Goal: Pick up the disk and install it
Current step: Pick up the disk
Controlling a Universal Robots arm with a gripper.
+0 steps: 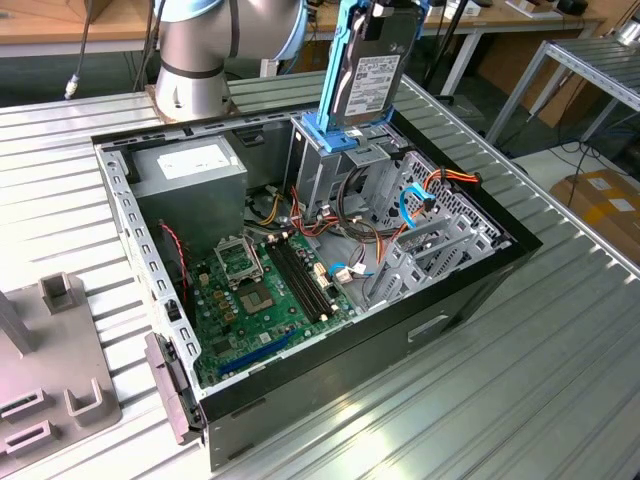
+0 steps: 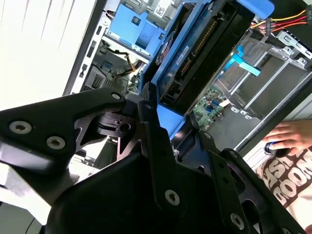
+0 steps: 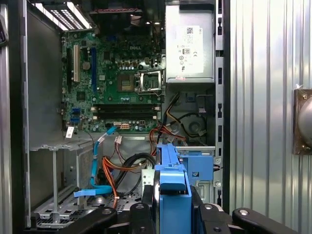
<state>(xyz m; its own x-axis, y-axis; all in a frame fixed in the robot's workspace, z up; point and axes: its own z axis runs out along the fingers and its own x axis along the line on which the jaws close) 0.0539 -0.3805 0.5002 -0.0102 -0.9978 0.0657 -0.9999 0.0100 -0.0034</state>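
The disk, silver with a white barcode label in a blue carrier frame, hangs upright just above the tall metal drive cage at the back of the open computer case. Its lower end sits at the cage's top opening. My gripper is shut on the disk's blue carrier end in the second wrist view. In the first wrist view the black fingers clamp the blue frame, with the cage's blue latch right beside it.
The case lies open on a ribbed metal table, showing the green motherboard, a grey power-supply box and loose orange and blue cables. A grey fixture stands at the exterior view's left. A person's hand rests beside the case.
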